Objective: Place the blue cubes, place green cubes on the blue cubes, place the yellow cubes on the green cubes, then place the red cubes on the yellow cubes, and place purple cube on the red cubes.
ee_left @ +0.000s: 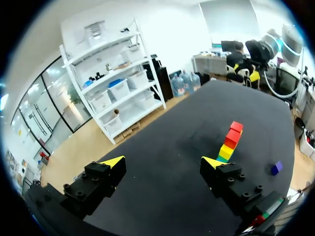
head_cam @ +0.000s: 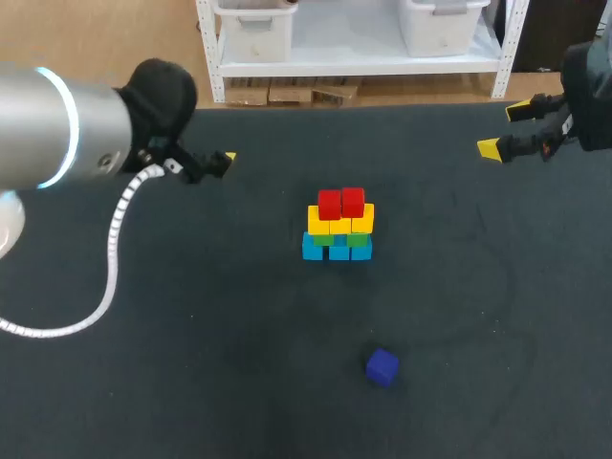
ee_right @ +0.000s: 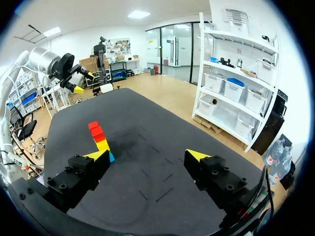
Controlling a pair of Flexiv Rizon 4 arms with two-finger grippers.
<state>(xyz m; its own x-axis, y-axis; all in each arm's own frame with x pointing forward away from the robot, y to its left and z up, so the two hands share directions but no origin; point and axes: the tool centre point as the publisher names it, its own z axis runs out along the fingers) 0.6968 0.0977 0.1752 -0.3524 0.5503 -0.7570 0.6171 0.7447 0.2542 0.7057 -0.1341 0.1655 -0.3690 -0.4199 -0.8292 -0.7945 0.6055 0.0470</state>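
From above, the tower stands mid-table: blue cubes (head_cam: 314, 250) at the base, green cubes (head_cam: 359, 240) on them, then yellow cubes (head_cam: 320, 222), with two red cubes (head_cam: 341, 203) side by side on top. The purple cube (head_cam: 382, 367) lies alone on the dark table (head_cam: 191, 382), well apart from the tower, on the robot's side of it and slightly to the right. The left gripper (head_cam: 212, 163) hangs off to the tower's left and the right gripper (head_cam: 505, 129) at the far right corner, its yellow tips spread. Neither is clearly closer to the purple cube, though its rightward offset probably favours the right arm.

In the left wrist view, the left gripper (ee_left: 163, 162) has its fingers released wide with nothing between them. The tower stands ahead, off toward one finger, and the purple cube (ee_left: 276, 168) lies further out past that finger.

In the right wrist view, the right gripper (ee_right: 146, 155) is likewise spread and empty. The red cubes (ee_right: 94, 130) and yellow cubes (ee_right: 102, 144) rise just beyond one fingertip. The purple cube does not show here, so reaching it calls for turning back toward the robot.
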